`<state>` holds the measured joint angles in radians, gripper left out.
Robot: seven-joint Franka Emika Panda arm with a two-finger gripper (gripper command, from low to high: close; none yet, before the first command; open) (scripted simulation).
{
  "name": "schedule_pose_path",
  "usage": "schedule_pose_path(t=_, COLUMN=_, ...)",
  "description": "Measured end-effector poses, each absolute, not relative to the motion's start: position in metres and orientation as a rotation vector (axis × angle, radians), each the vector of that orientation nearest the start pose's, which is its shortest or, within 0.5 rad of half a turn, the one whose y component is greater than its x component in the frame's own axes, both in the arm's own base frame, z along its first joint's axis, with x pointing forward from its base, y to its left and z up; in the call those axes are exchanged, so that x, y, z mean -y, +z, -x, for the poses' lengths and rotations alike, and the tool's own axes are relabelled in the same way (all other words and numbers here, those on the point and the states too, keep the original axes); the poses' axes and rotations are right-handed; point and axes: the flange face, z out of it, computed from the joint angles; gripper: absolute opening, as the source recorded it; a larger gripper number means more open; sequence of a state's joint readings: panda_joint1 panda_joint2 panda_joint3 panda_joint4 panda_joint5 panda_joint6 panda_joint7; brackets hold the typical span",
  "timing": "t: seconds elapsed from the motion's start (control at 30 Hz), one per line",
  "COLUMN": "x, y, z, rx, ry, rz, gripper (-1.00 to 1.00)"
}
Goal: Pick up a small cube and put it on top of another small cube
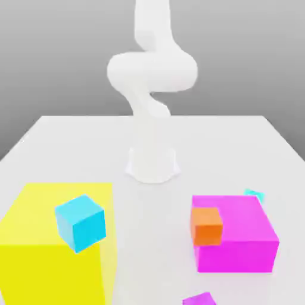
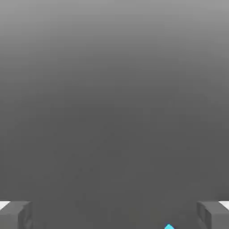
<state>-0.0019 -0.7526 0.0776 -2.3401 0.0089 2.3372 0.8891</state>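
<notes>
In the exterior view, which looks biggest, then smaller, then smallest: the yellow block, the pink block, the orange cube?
1. Yellow block, though it sits nearer the camera, which may help.
2. Pink block.
3. Orange cube, plainly smallest.

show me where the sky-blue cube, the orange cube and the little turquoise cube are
sky-blue cube (image 1: pixel 80 223): exterior view, on its front face.
orange cube (image 1: pixel 207 226): exterior view, on its front face.
small turquoise cube (image 1: pixel 254 194): exterior view, on the sliver showing behind the big magenta block (image 1: pixel 238 238).
</notes>
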Motion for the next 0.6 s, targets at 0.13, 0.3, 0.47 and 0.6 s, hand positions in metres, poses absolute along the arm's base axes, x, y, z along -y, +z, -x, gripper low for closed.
schedule_pose_path(t=0.13, x=-0.096, y=0.614, z=-0.388, rx=-1.13, ry=-0.846, rz=2.49, gripper=0.0)
schedule_pose_path(t=0.3, x=-0.154, y=0.531, z=-0.398, rx=-1.226, ry=-0.699, rz=2.522, gripper=0.0)
schedule_pose_path(t=0.47, x=-0.2, y=0.447, z=-0.389, rx=-1.337, ry=-0.548, rz=2.544, gripper=0.0)
schedule_pose_path(t=0.6, x=-0.228, y=0.383, z=-0.369, rx=-1.434, ry=-0.429, rz=2.555, gripper=0.0)
